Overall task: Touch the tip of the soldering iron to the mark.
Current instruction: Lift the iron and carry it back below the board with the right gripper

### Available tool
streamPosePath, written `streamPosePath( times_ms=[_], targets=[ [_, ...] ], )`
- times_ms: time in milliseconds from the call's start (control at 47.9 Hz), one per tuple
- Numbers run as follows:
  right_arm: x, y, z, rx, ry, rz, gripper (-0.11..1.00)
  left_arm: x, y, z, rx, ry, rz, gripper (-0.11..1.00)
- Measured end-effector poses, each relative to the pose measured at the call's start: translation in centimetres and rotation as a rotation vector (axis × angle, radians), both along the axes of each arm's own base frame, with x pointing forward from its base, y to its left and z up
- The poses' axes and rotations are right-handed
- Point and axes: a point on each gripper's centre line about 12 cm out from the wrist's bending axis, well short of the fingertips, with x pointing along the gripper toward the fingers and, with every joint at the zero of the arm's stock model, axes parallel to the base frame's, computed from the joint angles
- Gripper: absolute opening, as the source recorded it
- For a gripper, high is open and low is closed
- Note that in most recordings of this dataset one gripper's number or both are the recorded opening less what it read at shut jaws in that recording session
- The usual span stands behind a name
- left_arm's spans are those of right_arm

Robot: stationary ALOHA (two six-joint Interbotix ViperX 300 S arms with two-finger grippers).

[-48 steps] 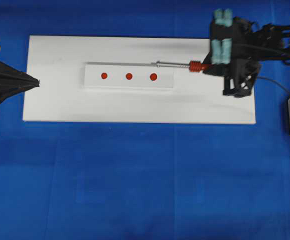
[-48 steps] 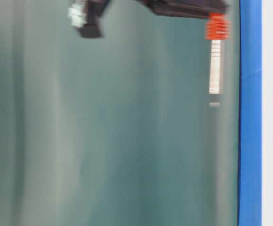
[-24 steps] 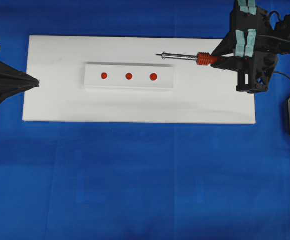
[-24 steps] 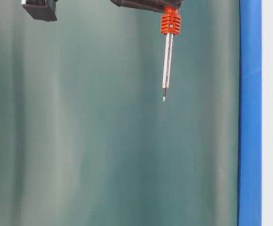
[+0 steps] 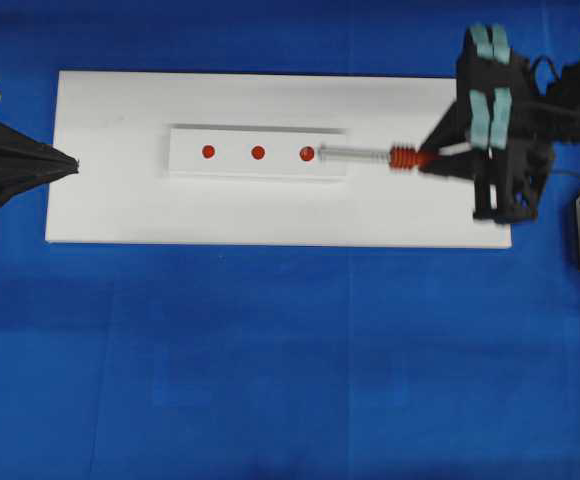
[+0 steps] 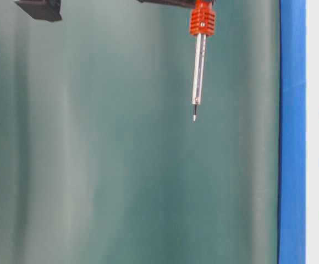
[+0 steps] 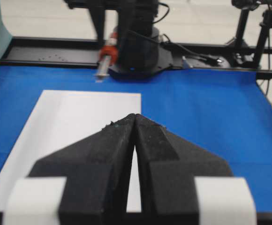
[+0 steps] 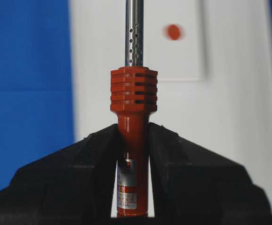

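Now the right hand (image 8: 132,154) grips the soldering iron (image 8: 133,101), its shaft pointing straight ahead.

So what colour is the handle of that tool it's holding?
Orange-red, on the soldering iron; the right wrist view shows it best.

The right gripper (image 8: 132,140) clamps the soldering iron (image 8: 133,117) by its handle, level over the white board (image 5: 120,210). The left gripper (image 7: 134,119) rests closed at the board's edge.

Bright, even light; overhead soldering iron (image 5: 370,156) motion-blurred.
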Motion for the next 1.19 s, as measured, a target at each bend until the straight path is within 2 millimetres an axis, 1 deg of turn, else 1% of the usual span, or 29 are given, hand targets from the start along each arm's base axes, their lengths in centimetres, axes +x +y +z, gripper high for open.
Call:
streamPosePath(
  times_ms=[272,418,564,648,794,1003,1066,1191],
  targets=[
    [-0.2,6.0,-0.4,0.091,0.021,0.079,0.06,0.0,-0.1,0.0,-0.001,0.000,-0.007,0.00],
    [-0.3,9.5,-1.3,0.125,0.053,0.096,0.06,0.0,-0.3,0.0,-0.008,0.000,-0.014,0.00],
    [-0.1,12.3,-2.5,0.125,0.094,0.097,0.06,0.0,-0.3,0.0,-0.014,-0.001,-0.015,0.00],
    [0.3,13.4,-2.8,0.112,0.107,0.082,0.06,0.0,-0.3,0.0,-0.015,-0.003,-0.016,0.00],
    [0.9,14.5,-3.3,0.062,0.139,0.063,0.06,0.0,-0.3,0.1,-0.014,-0.004,-0.017,0.00],
    [2.2,14.5,-3.7,0.005,0.154,0.051,0.06,0.0,-0.3,0.1,-0.015,-0.006,-0.016,0.00],
    [3.0,14.4,-4.1,-0.011,0.161,0.045,0.06,0.0,-0.3,0.1,-0.014,-0.006,-0.017,0.00],
    [5.5,13.9,-4.5,-0.043,0.167,0.022,0.06,0.0,-0.3,0.1,-0.015,-0.006,-0.016,0.00]
  ],
)
